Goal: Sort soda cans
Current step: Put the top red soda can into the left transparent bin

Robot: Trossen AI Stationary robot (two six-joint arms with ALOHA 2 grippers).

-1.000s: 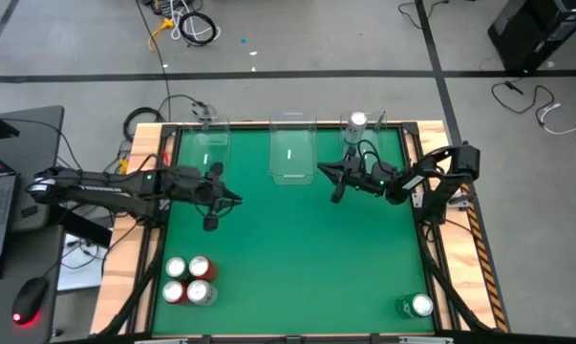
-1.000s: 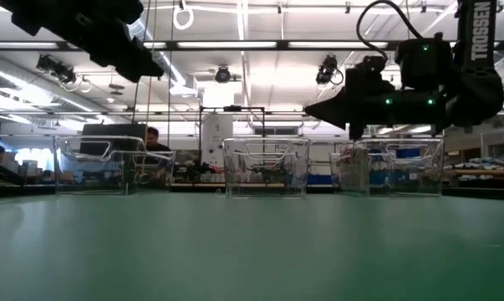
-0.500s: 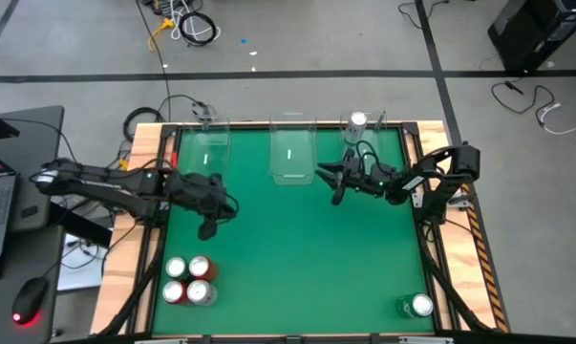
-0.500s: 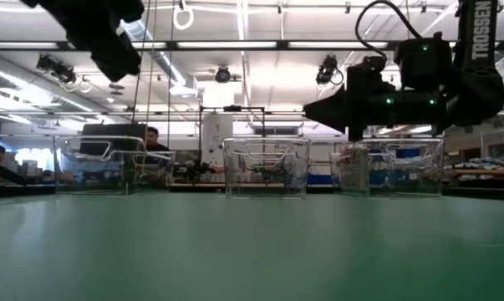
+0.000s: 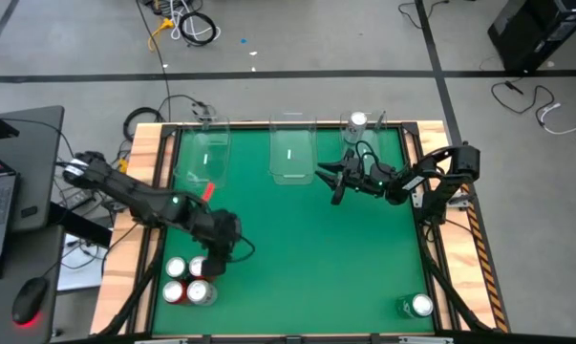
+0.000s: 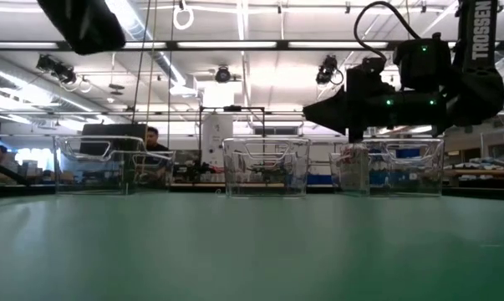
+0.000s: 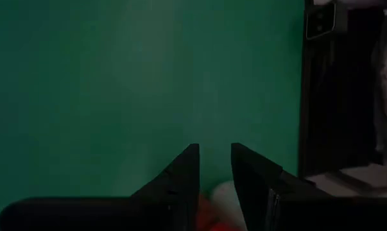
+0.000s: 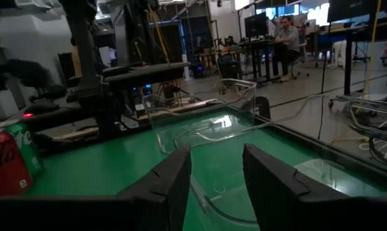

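Observation:
Several cans stand on their bases in a cluster (image 5: 186,281) at the near-left corner, red ones among them. A green can (image 5: 419,306) stands near the near-right corner. One more can (image 5: 357,121) stands inside the far-right clear bin (image 5: 362,143). My left gripper (image 5: 212,265) hangs open over the cluster, pointing down. In the left wrist view a red can (image 7: 214,206) shows between and below its fingers (image 7: 188,172). My right gripper (image 5: 331,182) hovers open in the air near the far bins, its fingers (image 8: 265,168) level. It also shows in the low view (image 6: 317,109).
Three clear bins stand along the far edge: left (image 5: 203,153), middle (image 5: 291,153) and right. The middle of the green mat (image 5: 307,239) lies bare. Wooden table rails (image 5: 150,191) run along both sides. People sit in the room beyond (image 6: 153,138).
My left arm has swung from the far-left part of the table toward the near edge. Its gripper has tipped from level to pointing down and now stands over the can cluster. The cans have not moved.

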